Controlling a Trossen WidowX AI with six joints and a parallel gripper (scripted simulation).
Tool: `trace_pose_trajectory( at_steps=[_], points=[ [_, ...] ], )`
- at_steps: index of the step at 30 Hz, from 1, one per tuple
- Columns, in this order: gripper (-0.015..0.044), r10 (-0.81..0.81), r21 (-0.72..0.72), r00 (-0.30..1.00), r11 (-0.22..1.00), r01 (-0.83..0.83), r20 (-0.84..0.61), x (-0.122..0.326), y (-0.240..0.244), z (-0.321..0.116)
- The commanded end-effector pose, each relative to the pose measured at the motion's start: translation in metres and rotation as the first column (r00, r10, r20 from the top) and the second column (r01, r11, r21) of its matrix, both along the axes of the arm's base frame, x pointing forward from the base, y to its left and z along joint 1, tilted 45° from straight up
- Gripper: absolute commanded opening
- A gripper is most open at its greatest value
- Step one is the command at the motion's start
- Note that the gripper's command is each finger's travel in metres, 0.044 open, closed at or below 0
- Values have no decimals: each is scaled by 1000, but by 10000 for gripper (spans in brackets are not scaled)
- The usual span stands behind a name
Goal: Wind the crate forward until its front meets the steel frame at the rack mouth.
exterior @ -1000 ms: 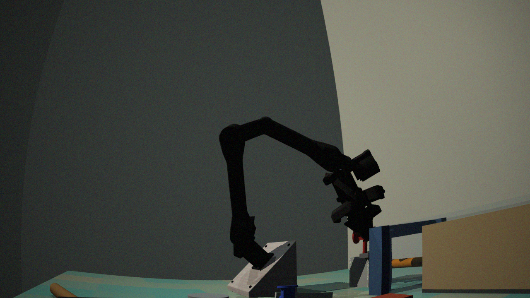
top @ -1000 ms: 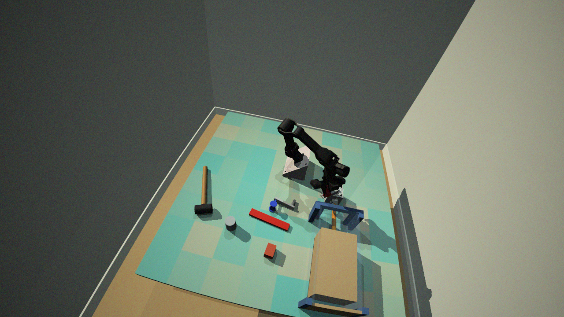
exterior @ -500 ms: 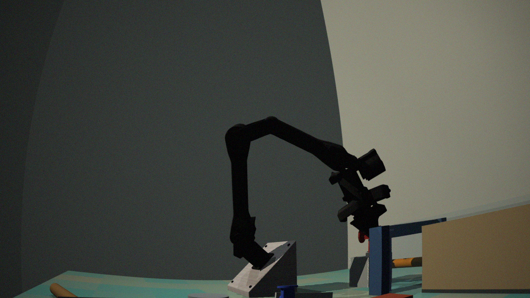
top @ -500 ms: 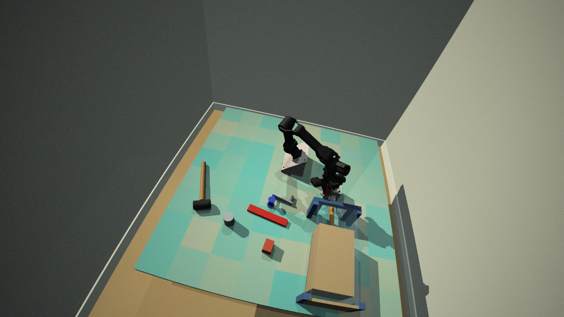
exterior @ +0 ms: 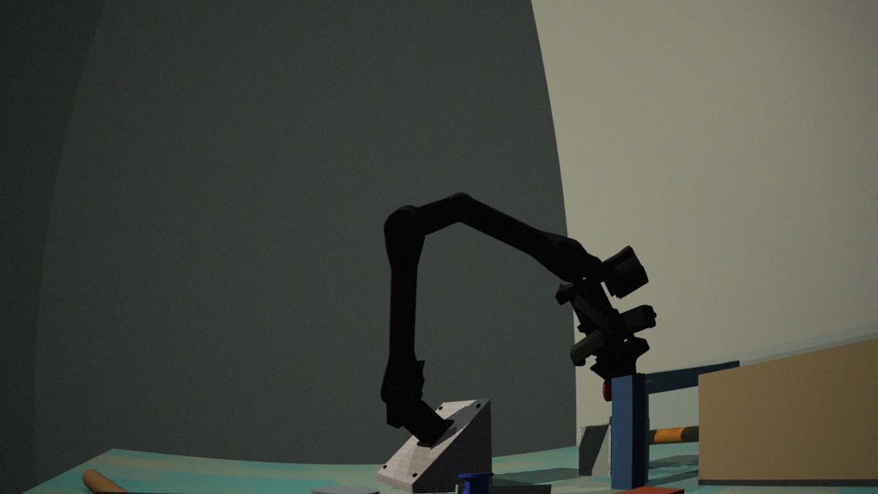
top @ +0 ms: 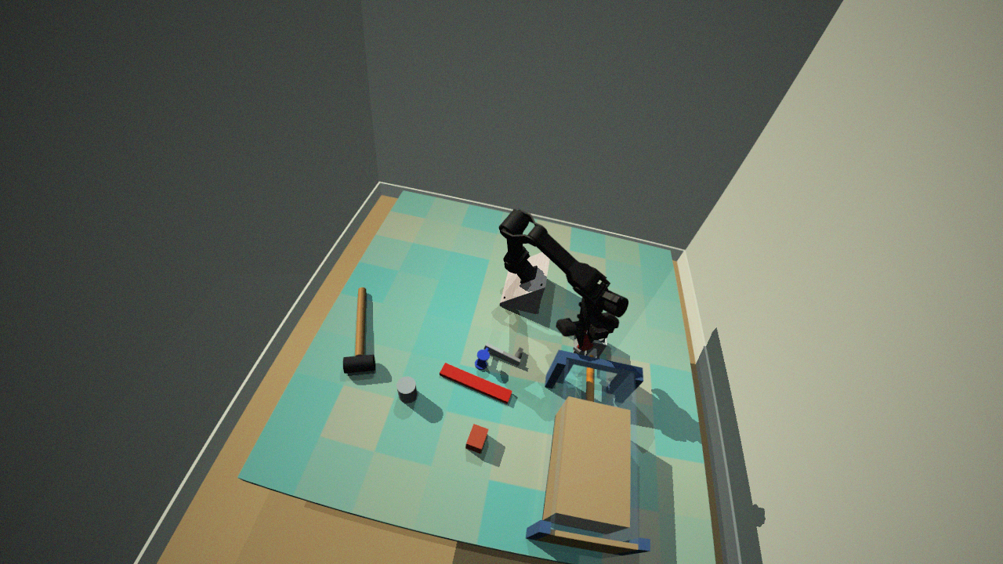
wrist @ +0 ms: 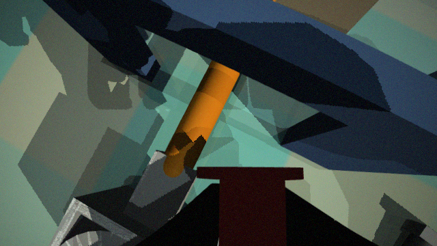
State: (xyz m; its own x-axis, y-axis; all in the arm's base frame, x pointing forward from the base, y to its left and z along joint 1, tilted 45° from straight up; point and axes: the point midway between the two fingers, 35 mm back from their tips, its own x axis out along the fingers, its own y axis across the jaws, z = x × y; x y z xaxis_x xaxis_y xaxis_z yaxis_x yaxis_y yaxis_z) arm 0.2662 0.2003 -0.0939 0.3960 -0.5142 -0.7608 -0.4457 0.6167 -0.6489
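My gripper point(top: 586, 342) point(exterior: 615, 377) is shut on the red winch handle point(exterior: 606, 390) point(wrist: 252, 205), above the grey winch point(exterior: 594, 451) point(wrist: 162, 182) and close to the blue steel frame point(top: 602, 362) point(exterior: 628, 429) point(wrist: 341, 61). The handle's key is hidden, and I cannot tell whether it is in the winch's hole. An orange and dark striped bar-like strap point(top: 590, 382) point(exterior: 673, 435) point(wrist: 212, 102) runs from the winch under the frame to the crate. The tan crate point(top: 595, 456) point(exterior: 785, 417) sits flat inside the clear-panelled cubby, with a gap between its front and the frame.
A grey crank with a blue knob point(top: 482, 357), a red bar point(top: 475, 382), a red block point(top: 476, 437), a grey cylinder point(top: 407, 389) and a mallet point(top: 360, 363) lie left of the cubby. A blue rear frame point(top: 540, 530) stands behind the crate.
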Motion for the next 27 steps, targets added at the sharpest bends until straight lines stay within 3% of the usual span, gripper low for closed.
trace_pose_trajectory(
  at_steps=[1, 27],
  points=[
    [0, -7, 32, 1000, 999, 7, 6, 7, 11, -12],
    [0, -7, 35, 1000, 999, 7, 7, 12, 34, -33]
  ],
)
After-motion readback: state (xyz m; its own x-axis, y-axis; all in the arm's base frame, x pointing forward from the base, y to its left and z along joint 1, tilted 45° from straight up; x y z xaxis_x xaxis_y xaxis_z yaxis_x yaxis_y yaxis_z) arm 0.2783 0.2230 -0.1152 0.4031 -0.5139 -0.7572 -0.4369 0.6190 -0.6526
